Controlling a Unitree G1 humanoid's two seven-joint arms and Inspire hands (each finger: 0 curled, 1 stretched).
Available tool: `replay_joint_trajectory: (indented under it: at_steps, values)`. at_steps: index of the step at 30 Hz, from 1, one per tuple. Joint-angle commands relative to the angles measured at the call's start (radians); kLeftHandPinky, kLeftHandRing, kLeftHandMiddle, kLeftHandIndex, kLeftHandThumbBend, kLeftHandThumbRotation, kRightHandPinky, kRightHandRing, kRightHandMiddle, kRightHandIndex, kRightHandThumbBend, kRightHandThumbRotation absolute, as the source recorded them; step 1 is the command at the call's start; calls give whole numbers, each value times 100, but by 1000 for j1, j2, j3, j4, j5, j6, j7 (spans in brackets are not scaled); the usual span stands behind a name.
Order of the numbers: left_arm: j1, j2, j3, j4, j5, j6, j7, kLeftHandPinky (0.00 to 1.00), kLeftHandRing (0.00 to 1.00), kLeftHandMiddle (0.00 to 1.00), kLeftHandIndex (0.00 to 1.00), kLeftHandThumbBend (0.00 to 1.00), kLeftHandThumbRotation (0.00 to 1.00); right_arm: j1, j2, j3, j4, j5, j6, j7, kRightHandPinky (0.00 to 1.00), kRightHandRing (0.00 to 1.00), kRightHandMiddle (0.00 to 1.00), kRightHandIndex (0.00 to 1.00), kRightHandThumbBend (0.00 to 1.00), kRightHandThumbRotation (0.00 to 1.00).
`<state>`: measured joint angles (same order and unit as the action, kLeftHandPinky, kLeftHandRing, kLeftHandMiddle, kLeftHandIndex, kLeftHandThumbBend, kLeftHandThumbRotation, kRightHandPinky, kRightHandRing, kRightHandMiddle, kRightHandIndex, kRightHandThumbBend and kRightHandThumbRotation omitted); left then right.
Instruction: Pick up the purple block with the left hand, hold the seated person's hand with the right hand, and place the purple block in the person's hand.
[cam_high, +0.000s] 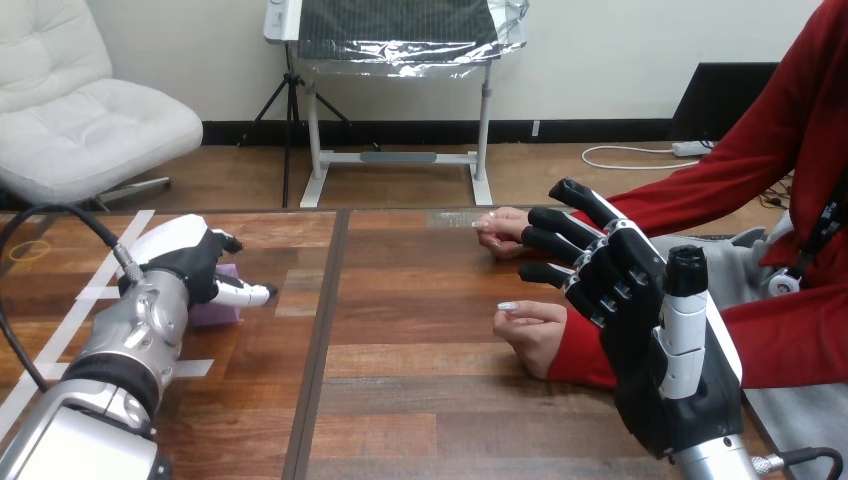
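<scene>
My left hand lies at nine o'clock on the brown wooden plank table, resting on top of the small purple cube-shaped block. The block sits on the wood under my palm; I cannot tell whether I grip it. My right hand stands raised at four o'clock, spread wide and holding nothing. At its nine o'clock the person's nearer hand rests loosely curled on the table, red sleeve passing behind my palm; I cannot tell if we touch. The person's farther hand lies at two o'clock.
</scene>
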<state>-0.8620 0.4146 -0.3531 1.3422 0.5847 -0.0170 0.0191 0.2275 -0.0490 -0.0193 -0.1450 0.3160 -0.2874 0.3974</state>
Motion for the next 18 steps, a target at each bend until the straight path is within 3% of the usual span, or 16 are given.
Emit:
replay_joint_trajectory:
  at_steps: [1,18]
  values:
    - [-42,-1,-18,-5,12,5,1,98,91,89,87,60,34,-55,-11,-7,-17,7,-17,5,72,81,81,86,82,99]
    - [-47,-1,-35,1,13,30,-20,98,92,90,88,60,23,-55,-9,-7,-17,8,-17,5,71,81,81,86,84,98]
